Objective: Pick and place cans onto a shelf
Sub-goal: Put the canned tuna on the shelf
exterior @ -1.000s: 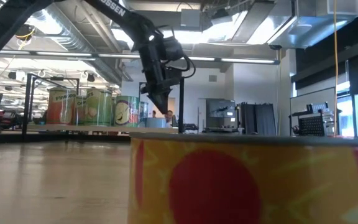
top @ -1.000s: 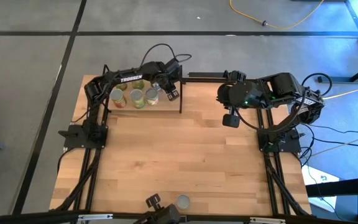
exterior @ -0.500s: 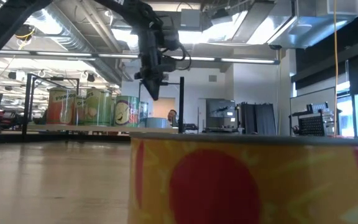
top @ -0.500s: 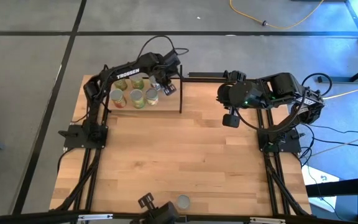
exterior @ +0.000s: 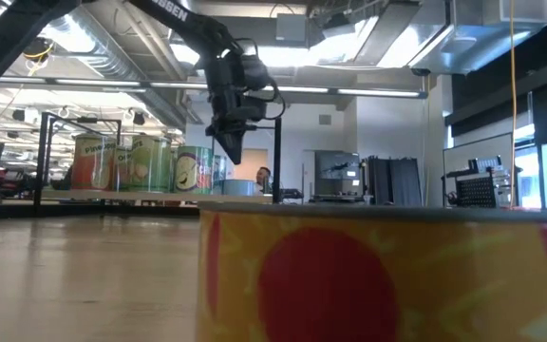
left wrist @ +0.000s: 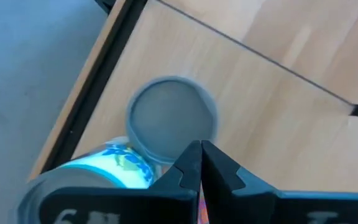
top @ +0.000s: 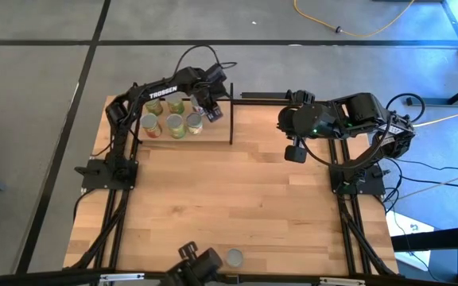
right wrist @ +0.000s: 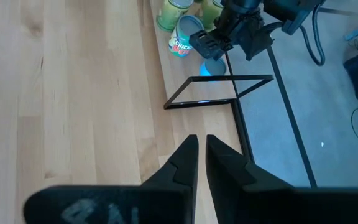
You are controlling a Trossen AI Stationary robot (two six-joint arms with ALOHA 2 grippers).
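the small black-post shelf with its light wooden board [top: 213, 132] stands at the table's far left corner, carrying several small round tins with silvery tops and greenish-yellow labels, the cans [top: 173, 123]. the left gripper [top: 210, 107] hangs just above the shelf's right part, over a grey-topped can [left wrist: 169, 121], its fingers pressed together and holding nothing. one more silvery-topped can [top: 234, 257] sits alone at the near table edge. the right gripper [top: 295, 151] waits at the far right, fingers nearly together, empty.
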